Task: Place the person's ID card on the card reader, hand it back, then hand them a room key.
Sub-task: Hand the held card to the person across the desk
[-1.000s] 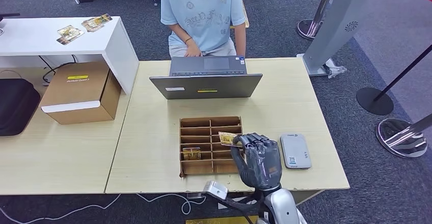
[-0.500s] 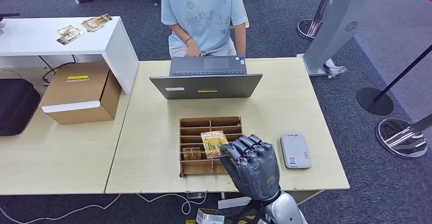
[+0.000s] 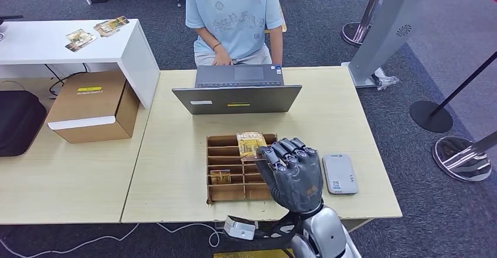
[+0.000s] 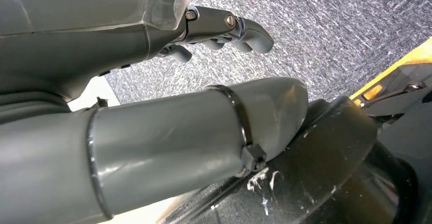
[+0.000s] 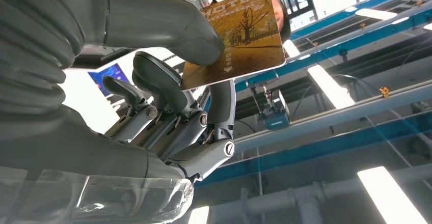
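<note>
My right hand (image 3: 291, 175) pinched the key card (image 3: 250, 144) between thumb and fingers, above the far end of the card tray (image 3: 218, 185), left of the reader (image 3: 340, 174). My left hand (image 4: 153, 81) held nothing, fingers open.

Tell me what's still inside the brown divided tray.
One yellowish card lies in a left-hand slot of the tray. The other slots in sight look empty. The right robot hand, holding a hotel card, covers the tray's lower right slots.
</note>
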{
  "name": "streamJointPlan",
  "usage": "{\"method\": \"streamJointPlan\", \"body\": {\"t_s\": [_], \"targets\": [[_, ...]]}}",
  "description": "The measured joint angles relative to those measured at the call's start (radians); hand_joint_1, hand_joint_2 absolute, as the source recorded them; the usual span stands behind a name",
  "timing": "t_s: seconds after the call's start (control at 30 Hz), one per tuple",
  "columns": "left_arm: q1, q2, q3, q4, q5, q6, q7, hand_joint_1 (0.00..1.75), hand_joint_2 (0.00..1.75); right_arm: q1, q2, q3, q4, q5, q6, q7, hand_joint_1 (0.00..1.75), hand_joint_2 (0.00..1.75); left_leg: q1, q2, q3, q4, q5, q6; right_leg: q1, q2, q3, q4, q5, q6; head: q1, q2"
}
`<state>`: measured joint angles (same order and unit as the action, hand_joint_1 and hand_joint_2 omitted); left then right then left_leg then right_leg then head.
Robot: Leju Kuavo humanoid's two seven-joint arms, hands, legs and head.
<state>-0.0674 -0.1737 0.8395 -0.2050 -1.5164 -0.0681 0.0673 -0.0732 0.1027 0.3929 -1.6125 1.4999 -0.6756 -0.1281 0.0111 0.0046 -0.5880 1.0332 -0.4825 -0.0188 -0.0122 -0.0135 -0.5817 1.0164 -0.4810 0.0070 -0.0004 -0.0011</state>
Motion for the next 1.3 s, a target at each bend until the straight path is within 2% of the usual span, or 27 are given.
{"method": "streamJointPlan", "body": {"t_s": [0.4, 0.6, 0.73, 0.93, 1.3], "targets": [[-0.003, 0.002, -0.006, 0.000, -0.003, -0.006, 0.000, 0.00, 0.00, -0.274, -0.011, 0.021, 0.257, -0.013, 0.007, 0.091, 1.75, 1.75, 0.000, 0.000, 0.000, 0.000, 0.001, -0.001, 0.000, 0.000, 0.000, 0.001, 0.001, 0.000, 0.000, 0.000], [-0.006, 0.006, -0.011, 0.000, -0.003, -0.008, 0.002, 0.00, 0.00, -0.444, -0.011, 0.027, 0.417, -0.117, 0.141, 0.118, 1.75, 1.75, 0.000, 0.000, 0.000, 0.000, 0.002, -0.002, 0.000, 0.000, 0.000, 0.001, 0.001, 0.000, 0.000, 0.000], [-0.009, 0.007, -0.014, 0.000, -0.001, -0.009, 0.004, 0.00, 0.00, -0.567, -0.011, 0.026, 0.527, -0.149, 0.196, 0.141, 1.75, 1.75, 0.000, 0.000, 0.000, 0.000, 0.002, -0.002, 0.000, 0.000, 0.000, 0.001, 0.001, 0.000, 0.000, 0.000], [-0.010, 0.009, -0.015, 0.000, -0.001, -0.010, 0.004, 0.00, 0.00, -0.720, -0.012, 0.010, 0.706, -0.198, 0.221, 0.154, 1.75, 1.75, 0.000, 0.000, 0.000, 0.001, 0.002, -0.002, 0.000, 0.000, 0.000, 0.001, 0.001, 0.000, 0.000, 0.000], [-0.010, 0.015, -0.015, 0.000, 0.002, -0.010, 0.006, 0.00, 0.00, -0.952, -0.012, 0.003, 0.992, -0.155, 0.265, 0.209, 1.75, 1.75, 0.000, -0.001, 0.000, 0.001, 0.002, -0.002, 0.000, 0.000, 0.000, 0.001, 0.001, 0.000, 0.000, 0.000]]}}
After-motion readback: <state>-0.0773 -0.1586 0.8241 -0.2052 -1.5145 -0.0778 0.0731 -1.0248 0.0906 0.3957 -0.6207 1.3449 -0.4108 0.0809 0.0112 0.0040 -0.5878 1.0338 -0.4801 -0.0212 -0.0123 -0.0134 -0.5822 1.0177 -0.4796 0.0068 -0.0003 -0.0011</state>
